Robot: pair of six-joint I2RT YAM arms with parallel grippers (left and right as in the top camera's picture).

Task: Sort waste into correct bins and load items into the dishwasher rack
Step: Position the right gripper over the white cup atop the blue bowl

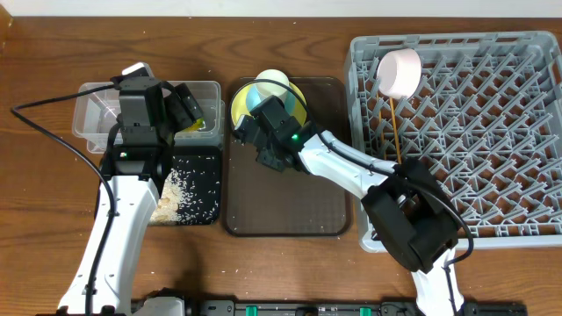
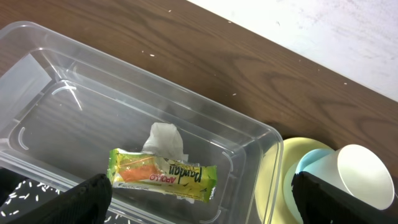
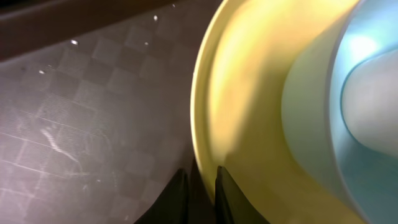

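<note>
Right hand (image 3: 202, 193) nearly pressed together, pinching rim of yellow-green plate (image 3: 249, 93). Left hand (image 2: 208, 205) spread wide, holding nothing, hovering over clear tub (image 2: 155, 84). Grey dishwasher rack (image 1: 492, 132): pinkish-white bowl (image 1: 399, 72) tilted near its far left corner, chopsticks (image 1: 395, 132) along the left edge. Brown serving tray (image 1: 290, 202): plate at the far end, light blue bowl (image 2: 311, 158) on it, white cup (image 2: 364, 177) in the bowl. Tub: crumpled tissue (image 2: 165, 140) and snack wrapper (image 2: 163, 174), touching. Black tray (image 1: 204, 209): loose rice (image 1: 176, 193).
</note>
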